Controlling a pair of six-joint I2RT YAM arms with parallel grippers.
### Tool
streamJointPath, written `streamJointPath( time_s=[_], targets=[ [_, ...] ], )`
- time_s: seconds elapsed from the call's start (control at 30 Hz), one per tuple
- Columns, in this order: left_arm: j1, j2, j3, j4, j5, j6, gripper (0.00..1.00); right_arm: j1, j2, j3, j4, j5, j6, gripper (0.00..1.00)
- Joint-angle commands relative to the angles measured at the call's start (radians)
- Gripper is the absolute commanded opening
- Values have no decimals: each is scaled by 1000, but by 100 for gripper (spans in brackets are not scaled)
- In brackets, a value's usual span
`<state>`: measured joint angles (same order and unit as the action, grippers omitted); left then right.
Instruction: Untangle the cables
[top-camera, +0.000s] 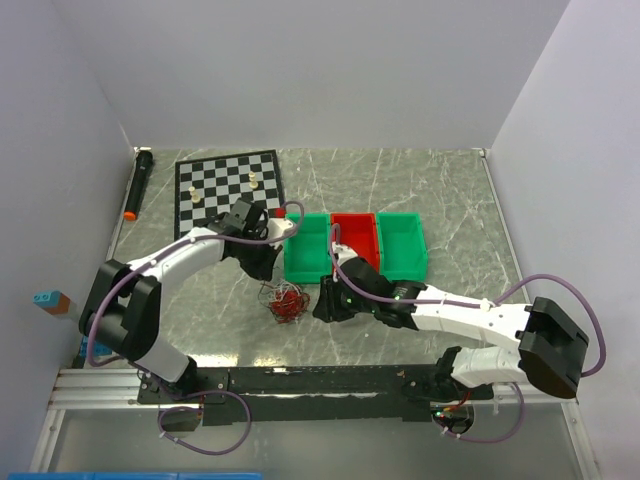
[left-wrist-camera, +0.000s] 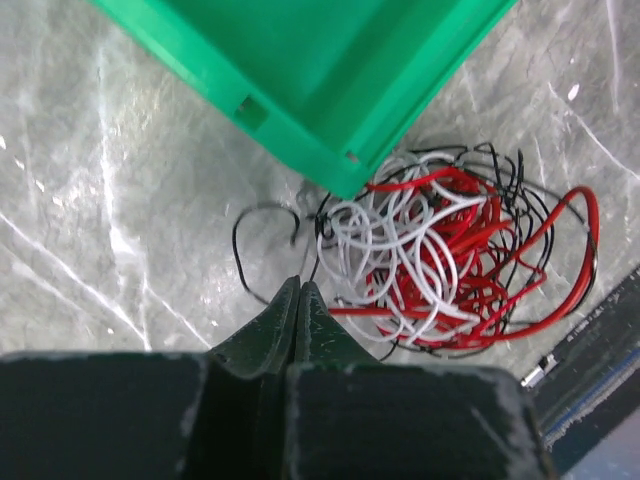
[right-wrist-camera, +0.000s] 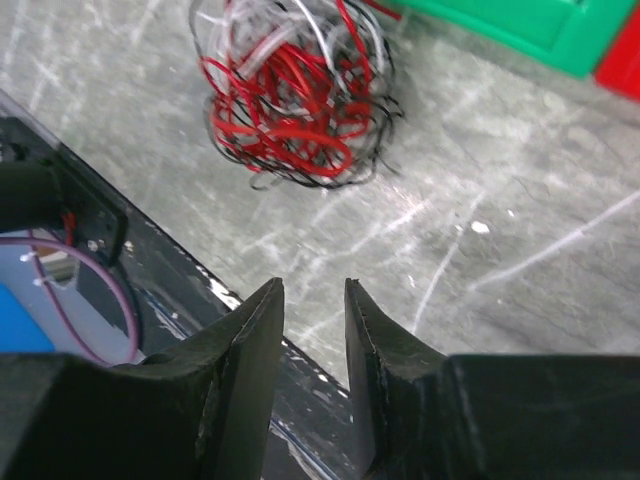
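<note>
Left wrist view shows left gripper (left-wrist-camera: 298, 300) closed near cables (left-wrist-camera: 440, 255).

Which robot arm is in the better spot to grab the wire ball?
Probably the left. The left gripper sits right at the edge of the cables, though its jaws are shut. The right gripper is open, but bare table separates it from them.
</note>
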<state>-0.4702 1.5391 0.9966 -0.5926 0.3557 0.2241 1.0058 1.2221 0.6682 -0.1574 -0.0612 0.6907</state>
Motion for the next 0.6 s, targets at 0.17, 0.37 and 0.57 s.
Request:
streamJointPath(
  time_s=[0.17,0.37,0.57],
  targets=[
    [22,-145,11,-125,101,60,1,8,48,123,56,-3,-34,45],
    [22,-188,-58,-157,80,96,1,8,114,151,90,-34,-42,52],
    [24,-227,-55,-191,49,136,1,8,169,162,101,-68,-37,46]
  ],
)
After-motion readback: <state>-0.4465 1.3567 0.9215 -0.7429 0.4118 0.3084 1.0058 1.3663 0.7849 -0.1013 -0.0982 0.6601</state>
